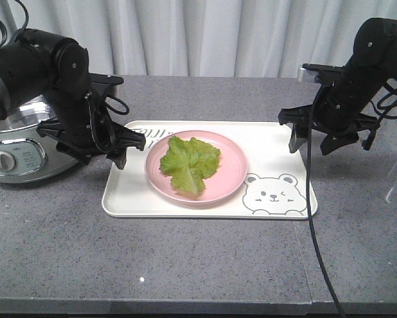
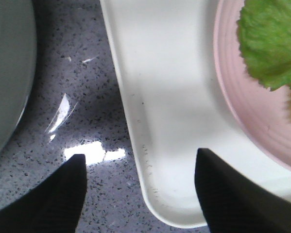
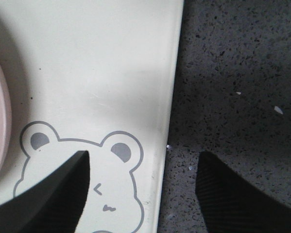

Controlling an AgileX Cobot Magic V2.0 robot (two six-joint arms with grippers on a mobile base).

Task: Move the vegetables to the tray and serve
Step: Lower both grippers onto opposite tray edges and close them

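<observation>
Jaws spread wide on both arms, nothing held in either. At the left short edge of the tray (image 1: pixel 205 213), the left gripper (image 1: pixel 102 157), low above the rim: one of its fingers (image 2: pixel 58 199) over the grey table (image 1: pixel 185 265), the other over the tray floor, as seen from the left wrist. At the tray's right short edge, the right gripper (image 1: pixel 312 147), mirrored, with one finger over the winking bear drawing (image 3: pixel 82 170) and the other off the tray above bare table. Fingertips not touching the rim; cannot tell from any view whether they touch the table.

Near the tray's middle, a little toward its left end, the lettuce (image 1: pixel 190 162), flat in the pink plate (image 1: pixel 232 173), which rests on the tray floor. Pale rib roughly along the tray's short direction, narrow end toward the near long edge.

Judging from this: vegetables aboard by way of the plate, serving lift probably next. Hinges on the tray's long axis running straight from one gripper to the other, each short rim still below an open grip — calls for lowering, then closing both together and rising level. Left gripper somewhat nearer leaf and plate, so likely more weight at that end; any tilt could slide the plate. Just beyond the tray's left edge, a silver cooker (image 1: pixel 12 159), close behind the left arm — little room to swing outward there.
</observation>
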